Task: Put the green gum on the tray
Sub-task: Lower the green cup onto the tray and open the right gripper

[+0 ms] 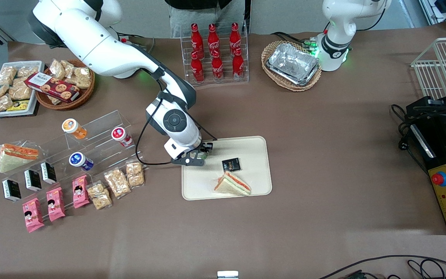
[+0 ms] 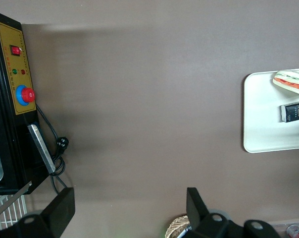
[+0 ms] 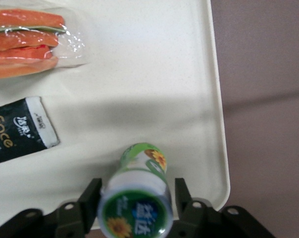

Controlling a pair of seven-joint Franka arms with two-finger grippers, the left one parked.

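Pinching the small green translucent gum bottle with white lid [image 3: 139, 191] between its fingers [image 3: 90, 201], the hand [image 1: 199, 155] hangs over the flat cream rectangular plastic tray [image 1: 254, 149]; wrapped sandwich [image 3: 28, 42] and black packet [image 3: 21, 131] lie ahead of it.

Readable print on the snacks and bottles

The black packet [image 3: 18, 130] lying on the tray [image 3: 154, 74] reads "Face" in gold letters, seen also from the left wrist [image 2: 294, 112]. The red bottles [image 1: 215, 52] in the clear rack carry white Coca-Cola script. The green gum [image 3: 137, 203], between the fingers of the gripper [image 3: 137, 208], bears white characters on a blue patch, too blurred to read.
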